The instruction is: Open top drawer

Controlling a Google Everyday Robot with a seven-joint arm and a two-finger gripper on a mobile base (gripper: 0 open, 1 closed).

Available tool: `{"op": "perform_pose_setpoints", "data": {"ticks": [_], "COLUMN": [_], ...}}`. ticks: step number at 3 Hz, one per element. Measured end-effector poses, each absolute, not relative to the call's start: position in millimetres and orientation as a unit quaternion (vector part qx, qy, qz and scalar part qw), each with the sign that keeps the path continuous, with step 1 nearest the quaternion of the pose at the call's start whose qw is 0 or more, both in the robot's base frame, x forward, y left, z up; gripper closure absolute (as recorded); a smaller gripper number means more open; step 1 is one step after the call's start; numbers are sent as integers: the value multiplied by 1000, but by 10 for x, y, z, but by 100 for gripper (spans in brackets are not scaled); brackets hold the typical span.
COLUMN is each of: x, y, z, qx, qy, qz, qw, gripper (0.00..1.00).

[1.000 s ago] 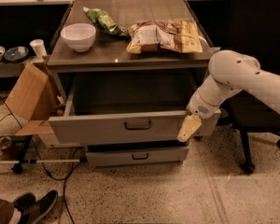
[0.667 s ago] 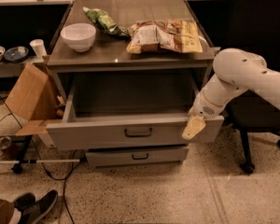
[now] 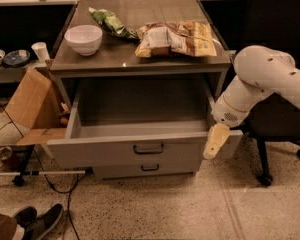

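The grey metal cabinet (image 3: 121, 51) fills the middle of the scene. Its top drawer (image 3: 100, 154) stands pulled far out toward the near side, with the black loop handle (image 3: 148, 148) at the centre of its front and a shorter drawer (image 3: 115, 170) shut beneath it. My white arm (image 3: 262, 79) reaches in from the right, in front of a black office chair (image 3: 277, 19). My gripper (image 3: 216, 141) hangs at the top drawer's right front corner; I cannot tell whether it is open or closed. On the cabinet lie snack bags (image 3: 175, 38), and to their left sits a white bowl (image 3: 83, 38).
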State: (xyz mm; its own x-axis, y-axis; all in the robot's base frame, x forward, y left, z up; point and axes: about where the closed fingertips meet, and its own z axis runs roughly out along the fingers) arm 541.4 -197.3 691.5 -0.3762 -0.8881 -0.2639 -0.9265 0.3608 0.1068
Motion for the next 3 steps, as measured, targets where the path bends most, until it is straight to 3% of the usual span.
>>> {"op": "perform_pose_setpoints", "data": {"ticks": [2,3], "x": [5113,4932], "y": [-2055,-2056], "z": [6943,6946], "qx": [-567,-580], "qy": [812,800], "qz": [135,150], "qw": [37,8], "gripper": [0,19]}}
